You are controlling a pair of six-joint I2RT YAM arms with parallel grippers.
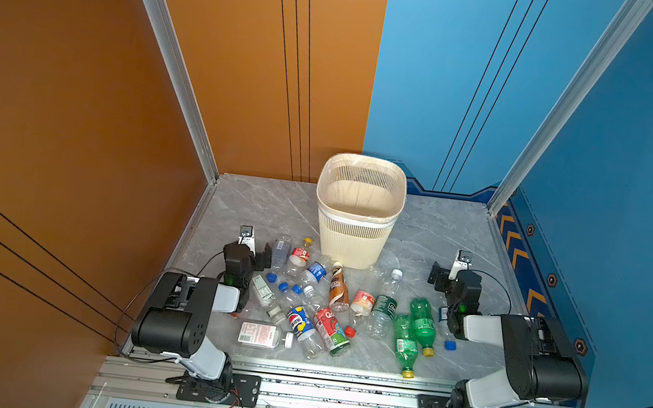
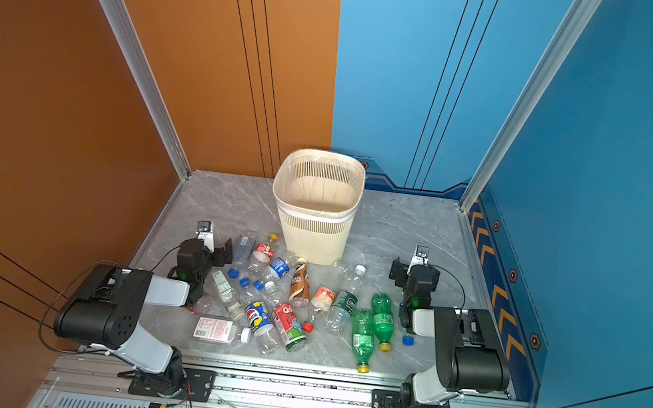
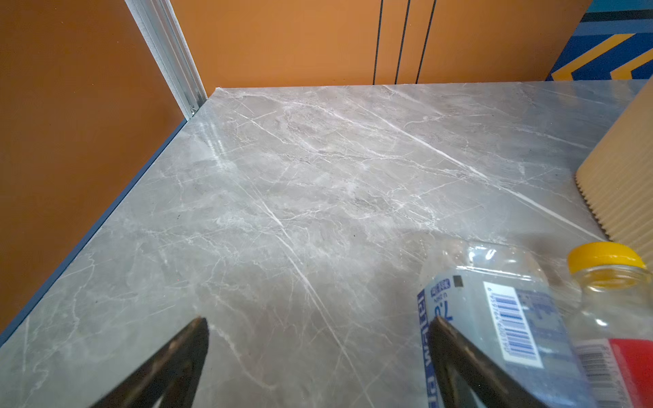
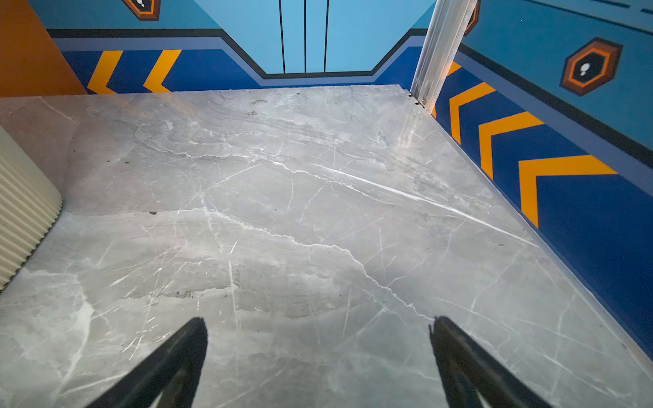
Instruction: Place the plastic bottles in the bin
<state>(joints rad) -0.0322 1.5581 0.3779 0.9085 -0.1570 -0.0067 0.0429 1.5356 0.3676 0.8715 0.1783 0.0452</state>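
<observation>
Across the grey marble table (image 1: 438, 234), between the two arms, the plastic bottles (image 1: 300, 323) lie scattered on their sides, and the bin (image 1: 354, 241) stands upright just behind the heap, toward the back wall. As far as both top views show, only its liner is inside, so I judge the job to be at its very start, with the first pick not yet made. The left gripper (image 3: 318, 323) sits low at the left edge of the heap, its fingers (image 3: 183, 353) spread wide with nothing between them but bare table. In the left wrist view a clear bottle with a blue label (image 3: 501, 311) lies just outside one finger, touching or not I cannot tell, and a yellow-capped bottle (image 3: 616, 311) lies beside it, close to the bin's ribbed wall. The right gripper (image 4: 318, 323) is likewise wide open and empty, facing bare table right of the bin, while the two green bottles (image 1: 422, 322) lie back nearer its arm's base. The next move probably calls for the left gripper to shift sideways until it straddles the blue-labelled bottle's body, close on it, then lift well clear of the tall rim.
</observation>
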